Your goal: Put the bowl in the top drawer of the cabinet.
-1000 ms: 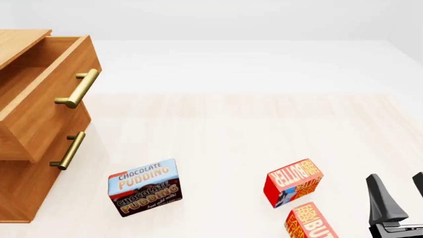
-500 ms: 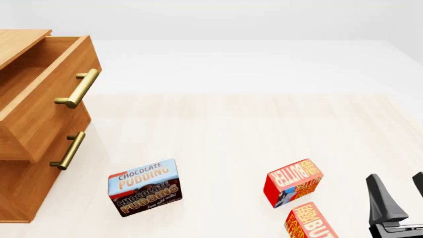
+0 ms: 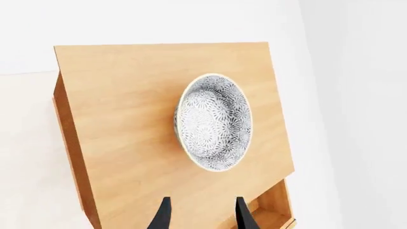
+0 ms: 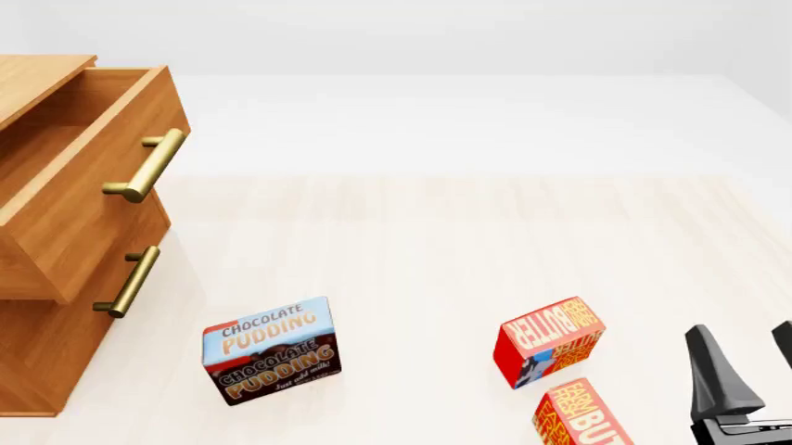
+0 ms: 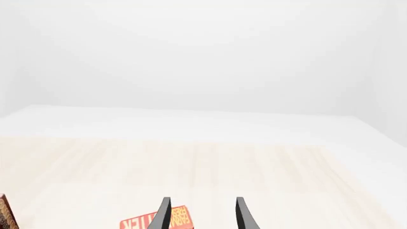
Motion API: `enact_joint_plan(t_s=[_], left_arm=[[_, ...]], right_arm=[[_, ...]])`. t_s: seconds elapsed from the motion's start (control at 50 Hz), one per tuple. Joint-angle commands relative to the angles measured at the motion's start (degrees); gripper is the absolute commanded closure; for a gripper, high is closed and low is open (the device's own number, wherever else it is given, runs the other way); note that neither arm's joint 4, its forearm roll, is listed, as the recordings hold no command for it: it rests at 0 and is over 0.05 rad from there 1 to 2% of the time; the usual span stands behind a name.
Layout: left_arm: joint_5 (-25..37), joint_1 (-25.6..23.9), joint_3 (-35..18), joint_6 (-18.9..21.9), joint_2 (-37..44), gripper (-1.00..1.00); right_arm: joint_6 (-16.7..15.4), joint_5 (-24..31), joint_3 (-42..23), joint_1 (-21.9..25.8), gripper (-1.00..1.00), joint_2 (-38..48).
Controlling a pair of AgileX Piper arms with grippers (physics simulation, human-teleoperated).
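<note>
A bare simulated tabletop scene: pale wood-grain table (image 4: 470, 250), blank white surroundings, a wooden cabinet (image 4: 62, 241) and grocery boxes (image 4: 270, 350).

Pale wood-grain table (image 4: 470, 241) before plain white walls, evenly lit.

In the front view the right gripper (image 4: 747, 354) sits at about five o'clock, low by the frame's edge, its two dark fingers (image 4: 714, 371) pointing up and spread apart with clear space between them (the arm behind is cut off by the frame). Its own wrist view shows the same gripper (image 5: 201, 213) with the finger tips parted and nothing between them. The left gripper (image 3: 201, 213) appears only in the left wrist view, its two dark tips likewise parted and holding nothing.
</note>
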Motion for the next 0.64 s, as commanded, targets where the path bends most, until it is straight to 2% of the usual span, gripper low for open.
enact_joint_plan(t_s=[0.02, 0.44, 0.54, 0.64], left_arm=[[0.55, -3.09, 3.25, -0.86, -4.51, -1.0], [2.05, -9.71, 8.84, -3.2, -12.07, -1.0], [2.2, -12.87, 13.69, -4.43, -15.98, -1.0], [2.24, -14.62, 14.93, -5.35, -17.52, -1.0]], right_arm=[[-0.02, -0.12, 0.0, 0.09, -1.0, 0.0], [-0.03, -0.17, 0.0, 0.14, -1.0, 0.0], [-0.02, -0.17, 0.0, 0.13, -1.0, 0.0], [-0.04, -0.18, 0.0, 0.16, -1.0, 0.0]])
